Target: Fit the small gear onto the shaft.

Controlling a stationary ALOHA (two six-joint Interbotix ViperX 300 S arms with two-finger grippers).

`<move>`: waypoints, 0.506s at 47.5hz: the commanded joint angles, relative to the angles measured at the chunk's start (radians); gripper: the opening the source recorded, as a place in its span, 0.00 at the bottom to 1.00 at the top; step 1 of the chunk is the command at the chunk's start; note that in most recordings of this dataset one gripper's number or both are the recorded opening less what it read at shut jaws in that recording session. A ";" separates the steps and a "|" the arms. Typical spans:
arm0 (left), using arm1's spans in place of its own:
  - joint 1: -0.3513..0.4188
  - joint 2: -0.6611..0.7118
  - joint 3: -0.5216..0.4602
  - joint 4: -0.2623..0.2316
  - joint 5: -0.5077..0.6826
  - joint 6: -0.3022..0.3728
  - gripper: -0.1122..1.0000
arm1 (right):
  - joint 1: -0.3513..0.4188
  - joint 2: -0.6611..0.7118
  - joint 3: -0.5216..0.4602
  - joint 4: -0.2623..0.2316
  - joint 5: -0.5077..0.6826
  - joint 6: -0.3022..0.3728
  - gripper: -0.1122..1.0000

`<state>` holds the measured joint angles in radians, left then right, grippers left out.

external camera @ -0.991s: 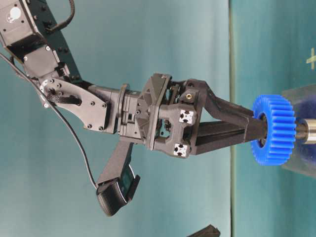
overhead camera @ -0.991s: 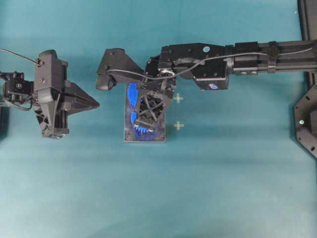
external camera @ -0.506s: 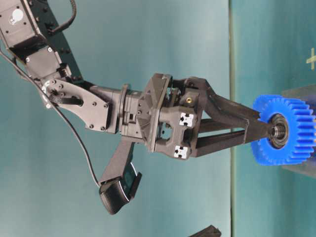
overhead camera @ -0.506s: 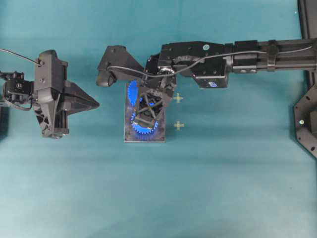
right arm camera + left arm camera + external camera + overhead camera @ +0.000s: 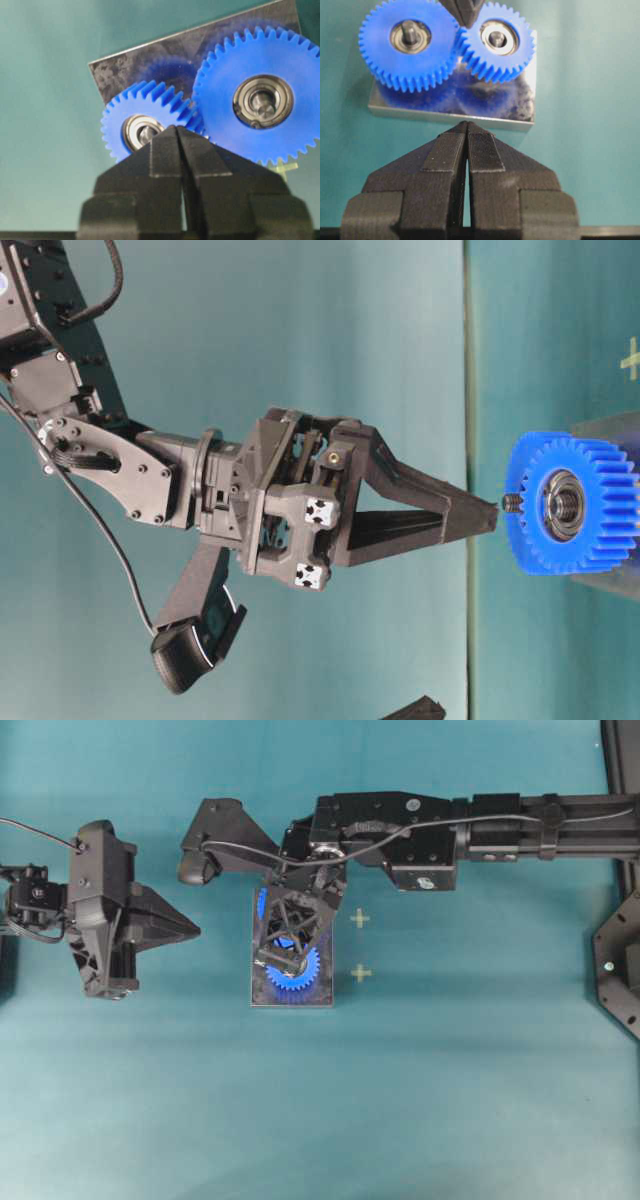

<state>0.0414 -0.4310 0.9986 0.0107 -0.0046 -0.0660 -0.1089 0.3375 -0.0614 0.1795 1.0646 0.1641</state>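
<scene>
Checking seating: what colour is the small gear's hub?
Silver ring with a dark rim, in the small gear; clearest from the left wrist view.

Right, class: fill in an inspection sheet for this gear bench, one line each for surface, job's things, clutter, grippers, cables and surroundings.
Surface: teal table, two pale cross marks.
Job's things: small gear sits on the shaft, meshed with the large gear, both on the grey plate.
Clutter: nothing seen.
Grippers: right gripper shut, empty, tips close to the small gear; left gripper shut, empty, beside the plate.
Cables: black cable along the right arm; another at the left arm.
Surroundings: black frame parts at the right edge.
</scene>
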 commanded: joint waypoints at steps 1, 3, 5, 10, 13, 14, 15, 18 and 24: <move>0.000 -0.011 -0.005 0.003 -0.011 -0.002 0.10 | 0.005 -0.005 -0.026 0.005 -0.005 -0.011 0.10; -0.002 -0.011 -0.005 0.003 -0.014 -0.002 0.10 | 0.005 0.002 -0.026 0.005 -0.003 -0.011 0.10; -0.002 -0.011 -0.005 0.003 -0.018 -0.002 0.10 | 0.005 0.006 -0.026 0.005 -0.003 -0.011 0.10; -0.002 -0.011 0.002 0.003 -0.044 -0.002 0.10 | 0.005 0.017 -0.023 0.005 -0.003 -0.011 0.10; -0.002 -0.011 0.006 0.003 -0.058 -0.002 0.10 | 0.003 0.021 -0.015 0.005 -0.002 -0.009 0.10; 0.000 -0.011 0.006 0.003 -0.063 -0.002 0.10 | 0.002 0.023 -0.009 0.006 -0.002 -0.009 0.10; 0.000 -0.011 0.008 0.003 -0.067 -0.002 0.10 | 0.002 0.023 -0.005 0.005 0.000 -0.009 0.10; 0.000 -0.011 0.009 0.003 -0.080 -0.002 0.10 | -0.002 0.020 0.025 0.005 0.000 -0.006 0.10; 0.000 -0.011 0.009 0.003 -0.086 -0.002 0.10 | -0.006 -0.003 0.083 0.005 -0.005 0.003 0.10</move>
<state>0.0414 -0.4326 1.0186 0.0107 -0.0782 -0.0660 -0.1089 0.3513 -0.0230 0.1887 1.0569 0.1641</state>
